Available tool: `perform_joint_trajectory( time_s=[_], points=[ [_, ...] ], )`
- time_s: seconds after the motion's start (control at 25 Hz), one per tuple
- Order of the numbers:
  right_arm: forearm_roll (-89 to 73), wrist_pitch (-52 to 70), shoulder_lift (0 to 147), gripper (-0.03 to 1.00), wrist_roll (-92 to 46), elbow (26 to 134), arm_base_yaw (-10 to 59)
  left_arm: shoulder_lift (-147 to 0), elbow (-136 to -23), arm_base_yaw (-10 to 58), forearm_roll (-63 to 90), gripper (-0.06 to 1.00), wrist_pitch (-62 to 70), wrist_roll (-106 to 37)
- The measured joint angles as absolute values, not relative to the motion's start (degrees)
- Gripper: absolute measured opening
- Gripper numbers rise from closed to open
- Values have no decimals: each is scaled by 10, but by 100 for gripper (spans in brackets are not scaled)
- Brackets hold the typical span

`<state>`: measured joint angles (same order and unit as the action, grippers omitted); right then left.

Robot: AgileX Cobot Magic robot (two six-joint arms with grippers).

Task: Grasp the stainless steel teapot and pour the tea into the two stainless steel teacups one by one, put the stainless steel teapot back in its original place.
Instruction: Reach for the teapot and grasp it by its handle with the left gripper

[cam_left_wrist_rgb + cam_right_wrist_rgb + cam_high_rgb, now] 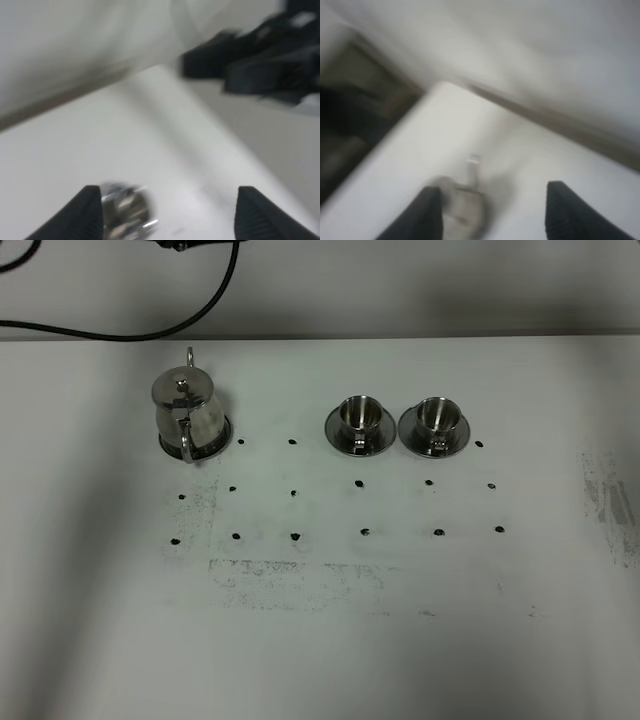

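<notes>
Beyond the far edge of the white table point(90, 540), a black cable point(205, 305) looping well clear of the steelware. Scattered over the tabletop, a loose grid of small black marks point(295, 536) and a grey scuffed patch point(290, 580) toward the near side. At the back left, the stainless steel teapot point(190, 410), upright on the flat steel disc point(224, 440), spout toward the far edge, loop handle toward the near side. To its right, apart across a strip of bare surface, the inner teacup point(358, 413) and the outer teacup point(434, 415), each on its own saucer point(340, 443) point(455, 440), the saucers just beside each other. Open white surface across the near half and out to the right edge. Only a dark bit of one arm visible from above. Left gripper point(167, 215) spread wide over the table with nothing between its fingers, a blurred steel shape point(127, 210) just beyond one tip, too smeared to name. Right gripper point(492, 212) likewise parted and holding nothing, above a table corner, with a smeared shiny blur point(462, 205) ahead of one fingertip, impossible to identify.
</notes>
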<state>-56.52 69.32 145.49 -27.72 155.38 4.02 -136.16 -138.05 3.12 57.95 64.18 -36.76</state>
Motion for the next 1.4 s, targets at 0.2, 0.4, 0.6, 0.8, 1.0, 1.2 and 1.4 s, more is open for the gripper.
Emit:
perform_joint_trajectory(
  time_s=[0.2, 0.4, 0.6, 0.8, 1.0, 1.2, 1.4],
  points=[
    [-392, 697, 1423, 47, -211, 1506, 44, -1329, -1357, 44, 339, 54, 640, -340],
    [-213, 698, 1292, 47, -166, 1332, 68, -1191, -1147, 79, 241, 54, 538, -343],
    [-184, 698, 1137, 47, -163, 1152, 76, -1054, -934, 100, 219, 54, 426, -353],
    [-174, 626, 982, 47, -164, 963, 78, -926, -801, 99, 227, 51, 349, -353],
    [-170, 581, 846, 47, -169, 809, 78, -803, -671, 100, 226, 44, 289, -343],
    [-170, 577, 712, 47, -171, 689, 78, -738, -598, 100, 134, 40, 266, -244],
    [-172, 618, 580, 47, -171, 617, 78, -734, -593, 100, 8, 40, 292, -93]
  ],
)
